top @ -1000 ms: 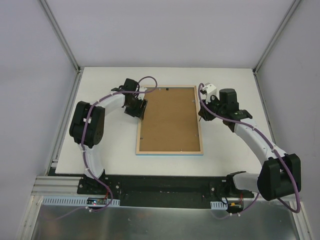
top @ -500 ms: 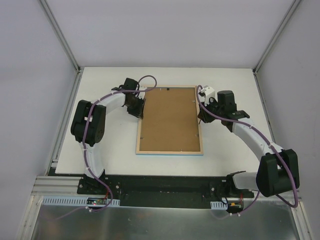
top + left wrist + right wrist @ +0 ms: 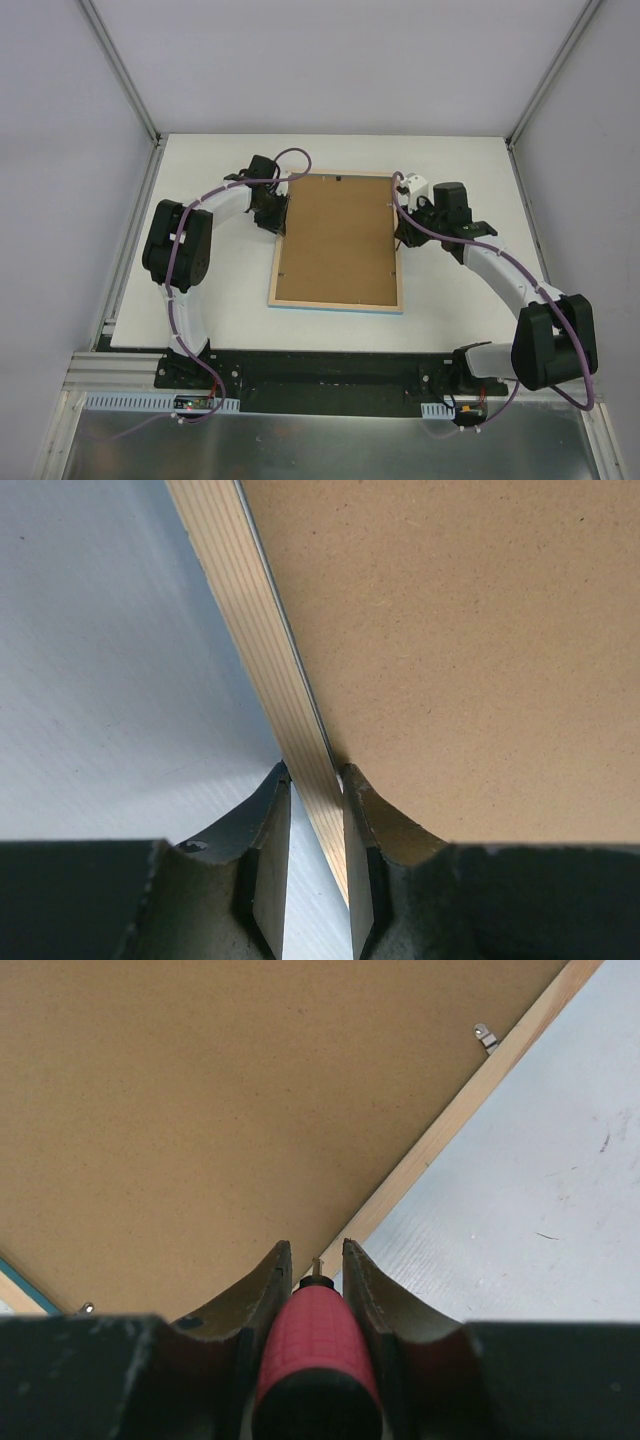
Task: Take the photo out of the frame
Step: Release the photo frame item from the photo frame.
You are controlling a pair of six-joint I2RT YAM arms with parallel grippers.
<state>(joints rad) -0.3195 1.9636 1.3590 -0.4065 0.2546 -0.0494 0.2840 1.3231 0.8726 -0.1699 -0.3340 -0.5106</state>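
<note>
The frame (image 3: 335, 305) lies face down in mid-table, its pale wood rim and a thin blue edge showing. The brown backing board (image 3: 338, 240) fills it and hides the photo. My left gripper (image 3: 279, 213) is at the frame's left rim about midway along it. In the left wrist view the gripper (image 3: 314, 780) is closed on the wood rim (image 3: 265, 650). My right gripper (image 3: 403, 222) is at the right rim. In the right wrist view the gripper (image 3: 315, 1255) is shut on a red-handled screwdriver (image 3: 318, 1340), its tip at the rim (image 3: 450, 1130).
A small metal clip (image 3: 484, 1036) sits on the inner edge of the right rim, and another small one (image 3: 87, 1307) shows near the blue edge. White table (image 3: 220, 290) surrounds the frame. Grey walls stand on three sides.
The frame has shifted slightly, its near-left corner moving left. My left gripper has closed in on the left rim. My right gripper has edged a little lower at the right rim.
</note>
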